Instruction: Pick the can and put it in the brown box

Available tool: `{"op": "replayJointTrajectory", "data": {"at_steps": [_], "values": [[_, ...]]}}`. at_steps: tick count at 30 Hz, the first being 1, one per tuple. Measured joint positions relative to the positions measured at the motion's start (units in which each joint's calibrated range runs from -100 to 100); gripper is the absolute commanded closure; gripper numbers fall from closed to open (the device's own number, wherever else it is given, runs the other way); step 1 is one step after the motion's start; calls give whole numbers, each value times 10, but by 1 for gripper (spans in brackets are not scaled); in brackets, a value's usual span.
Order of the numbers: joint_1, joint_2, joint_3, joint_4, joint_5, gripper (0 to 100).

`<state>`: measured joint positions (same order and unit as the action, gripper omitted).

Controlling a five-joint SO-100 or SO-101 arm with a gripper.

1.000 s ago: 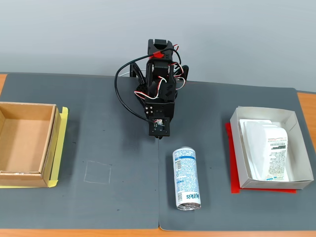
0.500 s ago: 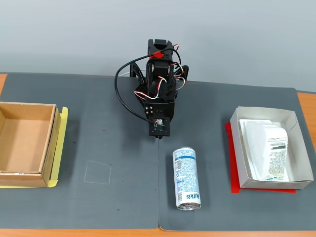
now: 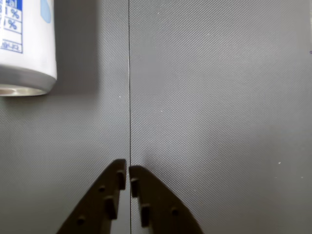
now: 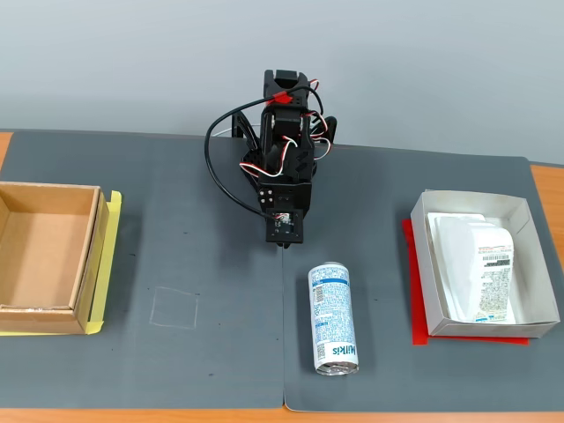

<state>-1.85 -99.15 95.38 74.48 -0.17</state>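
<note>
The white Milkis can lies on its side on the dark mat, front of centre in the fixed view. Its silver end and blue-printed side show at the top left of the wrist view. My gripper is shut and empty, its two dark fingers touching over the mat seam. In the fixed view the gripper points down at the mat just behind the can's far end. The brown cardboard box stands open and empty at the left edge.
A white-grey paper box with a printed packet in it sits on a red sheet at the right. A yellow sheet lies under the brown box. A faint square outline marks the mat left of centre.
</note>
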Motion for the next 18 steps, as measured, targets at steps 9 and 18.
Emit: {"op": "replayJointTrajectory", "data": {"at_steps": [9, 18], "values": [[-1, 101, -104, -27, 0, 98], [-24, 302, -267, -96, 0, 98]]}}
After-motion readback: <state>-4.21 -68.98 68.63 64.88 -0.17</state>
